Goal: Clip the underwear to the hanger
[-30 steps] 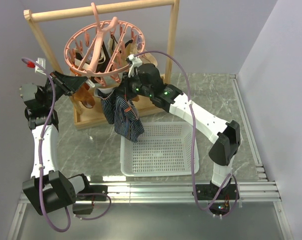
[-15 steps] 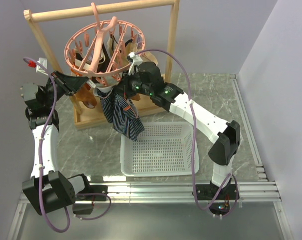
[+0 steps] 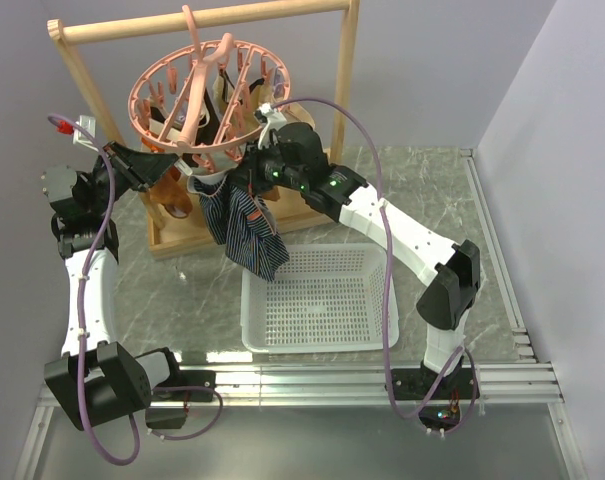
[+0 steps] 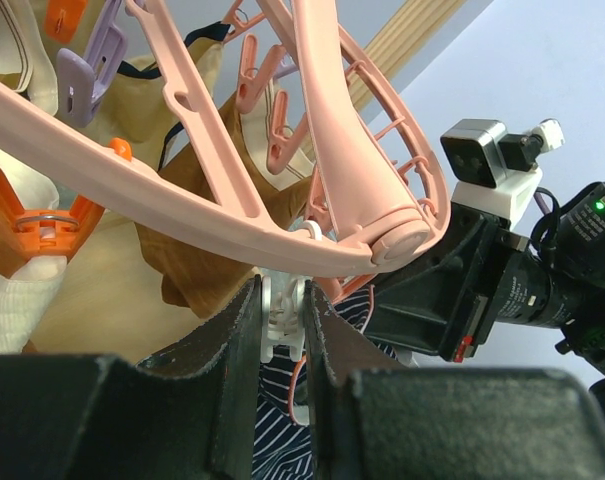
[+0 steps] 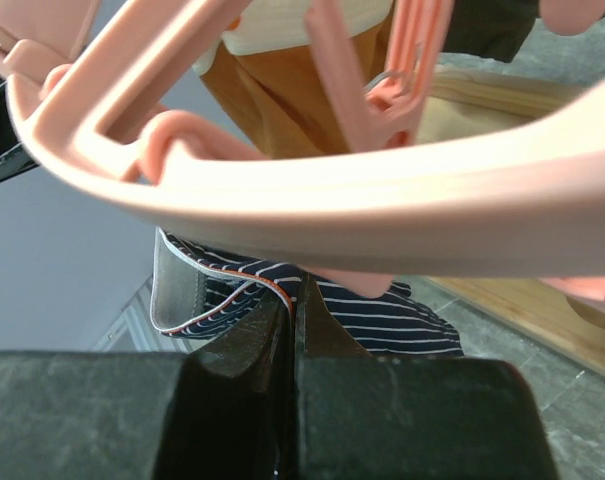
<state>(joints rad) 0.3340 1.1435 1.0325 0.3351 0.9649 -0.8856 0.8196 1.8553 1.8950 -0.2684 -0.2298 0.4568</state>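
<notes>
Hanging from the right gripper [image 5: 293, 312], the soft dark navy underwear [image 3: 244, 228] with thin white and reddish stripes drapes straight down below its fingertips, which are pressed together on the cloth's banded edge. Just above that gripper curves the rim of the round pink plastic ring hanger [image 3: 195, 88]. The left gripper [image 4: 282, 300] sits opposite, close beside the right one, its jaws squeezing a small pale plastic clip [image 4: 282, 330] directly under the same rim. Below both grippers, the underwear's lower end hangs over a white plastic mesh basket [image 3: 317, 345].
</notes>
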